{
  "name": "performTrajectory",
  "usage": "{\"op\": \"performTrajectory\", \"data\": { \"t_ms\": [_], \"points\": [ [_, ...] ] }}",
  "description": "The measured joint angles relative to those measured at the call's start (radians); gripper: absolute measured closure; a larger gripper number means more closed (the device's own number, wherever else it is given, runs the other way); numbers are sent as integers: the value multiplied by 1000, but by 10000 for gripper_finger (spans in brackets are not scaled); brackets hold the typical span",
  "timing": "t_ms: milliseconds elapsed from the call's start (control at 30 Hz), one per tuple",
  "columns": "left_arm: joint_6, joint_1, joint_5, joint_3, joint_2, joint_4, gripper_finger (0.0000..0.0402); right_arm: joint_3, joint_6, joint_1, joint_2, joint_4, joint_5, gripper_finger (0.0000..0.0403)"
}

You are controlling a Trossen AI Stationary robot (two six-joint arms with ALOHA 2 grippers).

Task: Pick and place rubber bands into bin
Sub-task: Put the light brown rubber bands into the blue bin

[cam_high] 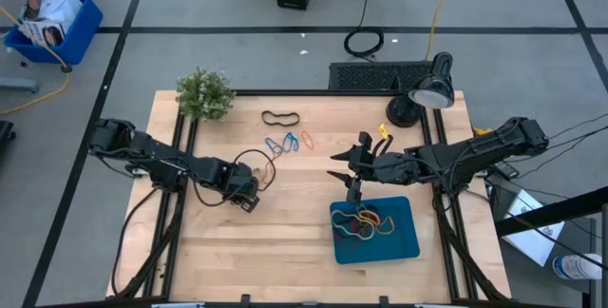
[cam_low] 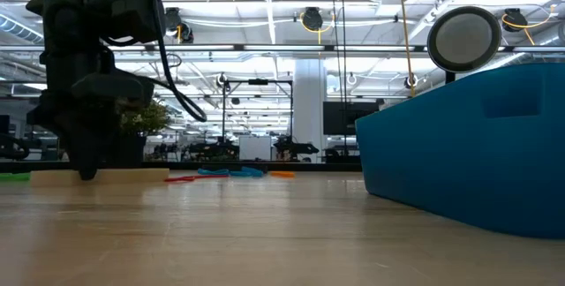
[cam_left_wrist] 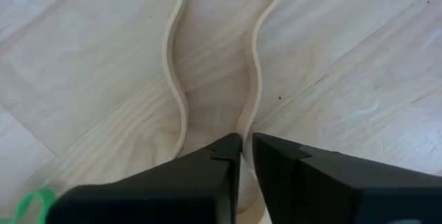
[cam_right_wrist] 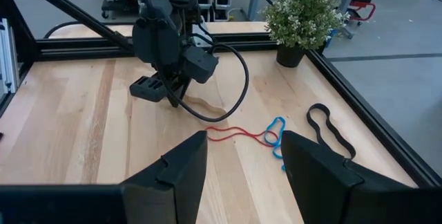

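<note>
Fingertips of the left gripper [cam_left_wrist: 246, 156] press down on the pale wooden table [cam_high: 285, 241], and a thin tan rubber band [cam_left_wrist: 214, 65], almost the same colour as the wood, runs in two wavy strands straight out from them. One strand ends at the narrow slit between the jaws, which stand nearly together; whether the strand is truly pinched there I cannot tell. A scrap of green rubber band [cam_left_wrist: 31, 203] lies just beside the gripper's body. From above, this gripper sits left of the table's middle [cam_high: 249, 194]. Farther back, toward the small potted green plant [cam_high: 204, 94], lie a black rubber band [cam_high: 281, 118] and a loose cluster of blue, red and orange rubber bands [cam_high: 290, 143], all well apart from the left jaws. The right gripper [cam_high: 340, 163] hangs over the table right of centre, just behind the shallow teal-blue rectangular bin [cam_high: 404, 241], its jaws partly open with nothing between them. Inside the bin rests a tangle of rubber bands [cam_high: 366, 222] in orange, red and dark colours. A black desk lamp [cam_high: 427, 89] stands at the table's far right corner.
</note>
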State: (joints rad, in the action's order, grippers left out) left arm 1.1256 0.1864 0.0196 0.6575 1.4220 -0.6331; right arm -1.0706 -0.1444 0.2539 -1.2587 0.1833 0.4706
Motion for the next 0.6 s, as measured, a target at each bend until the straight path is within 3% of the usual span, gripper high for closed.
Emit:
{"op": "performTrajectory", "data": {
  "t_ms": [367, 600],
  "points": [
    [-31, 0, 3, 0, 0, 8, 393, 0, 0, 0, 0, 0, 0, 220],
    [-74, 0, -98, 26, 0, 9, 396, 0, -3, 1, 0, 0, -4, 220]
  ]
}}
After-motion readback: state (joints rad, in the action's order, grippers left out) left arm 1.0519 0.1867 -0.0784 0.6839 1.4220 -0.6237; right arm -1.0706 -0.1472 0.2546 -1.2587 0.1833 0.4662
